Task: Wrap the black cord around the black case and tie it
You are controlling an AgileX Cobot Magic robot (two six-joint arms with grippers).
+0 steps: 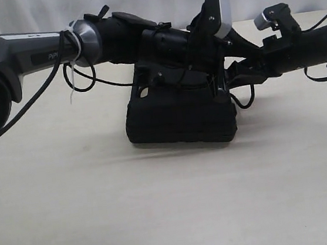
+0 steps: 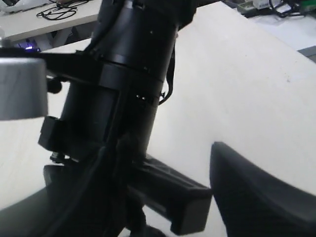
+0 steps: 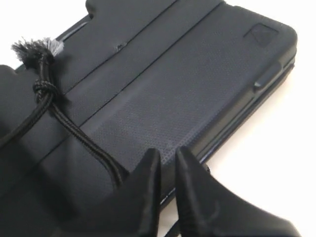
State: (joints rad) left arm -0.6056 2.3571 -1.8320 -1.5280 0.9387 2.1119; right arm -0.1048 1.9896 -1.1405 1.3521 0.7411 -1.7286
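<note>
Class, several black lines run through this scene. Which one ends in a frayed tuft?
The matte black cord lying across the black case, knotted just below its tuft. The glossy cables along the arms show no fraying.

black case [image 1: 181, 120]: flat on the table, mid-scene, a bit right of centre. Near long side faces the exterior view. Moulded handle with rectangular cutout sits at its far-left end. Most of the top is hidden from that view. Right wrist view shows the case [image 3: 197, 89] closed. It's matte with a fine stippled lid and lengthwise ridges, plus a small square emblem at one corner and a latch tab on the side edge.

black cord [image 3: 74, 131]: thin, braided, matte. It lies on the lid, crossing the ridges at an angle. Small knot with a frayed greyish tuft just past it. One run goes straight from the knot to the lid edge and drops out of sight. A second run leaves the knot the other way.
</note>
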